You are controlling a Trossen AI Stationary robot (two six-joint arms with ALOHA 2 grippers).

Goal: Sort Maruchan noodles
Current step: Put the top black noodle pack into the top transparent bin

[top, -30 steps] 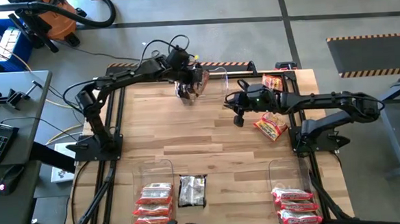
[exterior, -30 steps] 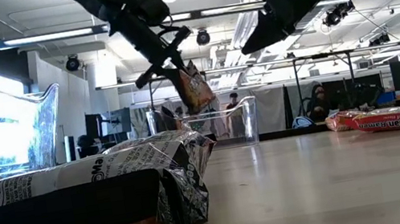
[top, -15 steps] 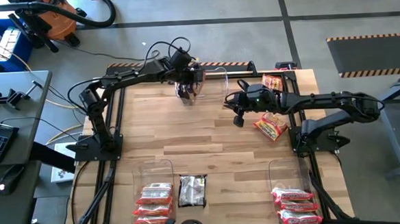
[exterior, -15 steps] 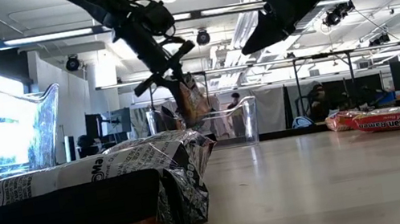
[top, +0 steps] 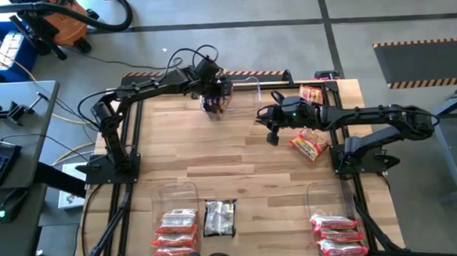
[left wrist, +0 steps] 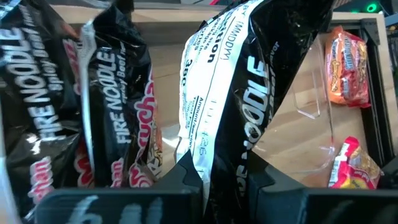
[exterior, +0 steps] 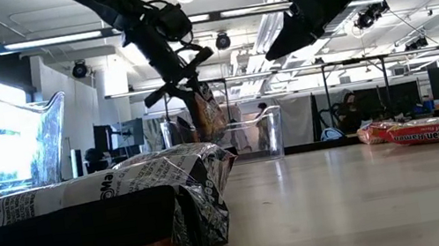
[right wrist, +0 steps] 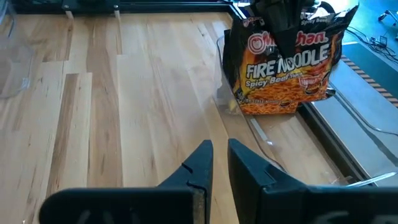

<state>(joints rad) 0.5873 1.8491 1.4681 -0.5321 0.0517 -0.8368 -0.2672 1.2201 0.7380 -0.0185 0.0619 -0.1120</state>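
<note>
At the far side of the wooden table [top: 238, 155], the left gripper [top: 215, 93] hangs over a clear plastic bin [top: 246, 92] with its jaws clamped on the top edge of a black Fire Noodle packet [right wrist: 283, 68], which dangles upright with its lower edge at or just above the table; the left wrist view shows the packet [left wrist: 249, 93] pinched between the fingers, with two more black Fire Noodle packets [left wrist: 93, 112] just beside it. The right gripper [top: 273, 133] hovers above the table's middle-right, jaws nearly closed and holding nothing. An orange-red noodle packet [top: 309, 145] lies on the table to its right, and another orange-red packet [top: 310, 94] sits at the far right corner. Along the near edge, a bin on the left holds stacked pinkish red-and-white packets [top: 175, 233], a black-silver packet [top: 219, 218] lies just beside it, and a bin on the right holds more red-and-white packets [top: 340, 233].
</note>
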